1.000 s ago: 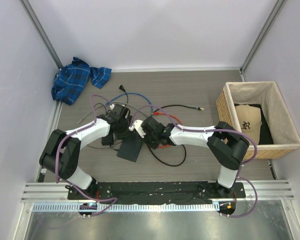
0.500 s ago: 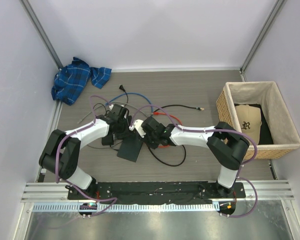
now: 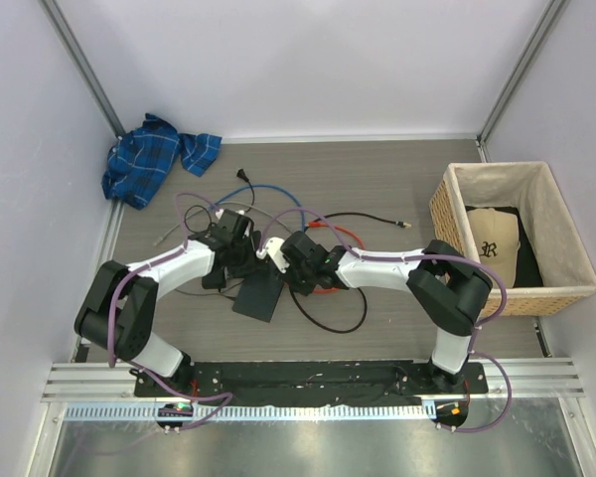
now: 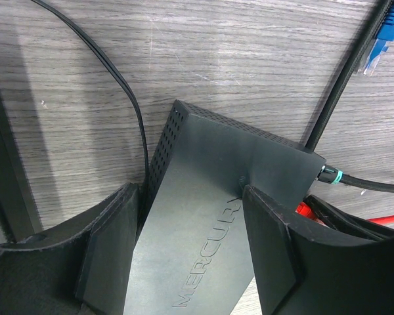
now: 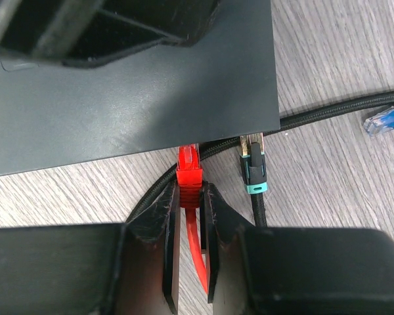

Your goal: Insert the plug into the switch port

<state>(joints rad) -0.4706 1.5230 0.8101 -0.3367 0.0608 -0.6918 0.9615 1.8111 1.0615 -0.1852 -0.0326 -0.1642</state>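
My right tool [image 5: 190, 197] pinching red plug [image 5: 190, 174] | edged in since a second ago, tip now at switch [image 5: 138, 98] edge, seating hidden | left tool [image 4: 187, 203] clamps switch

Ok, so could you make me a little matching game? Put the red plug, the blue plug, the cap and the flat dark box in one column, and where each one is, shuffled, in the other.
Things:
1. red plug
2. blue plug
3. cap
4. flat dark switch

Places:
A. in the wicker basket
B. between the fingers of the left hand
C. lying loose on the table
D. between the fingers of the right hand

Pairs: 1-D, 2-C, 3-A, 4-B.
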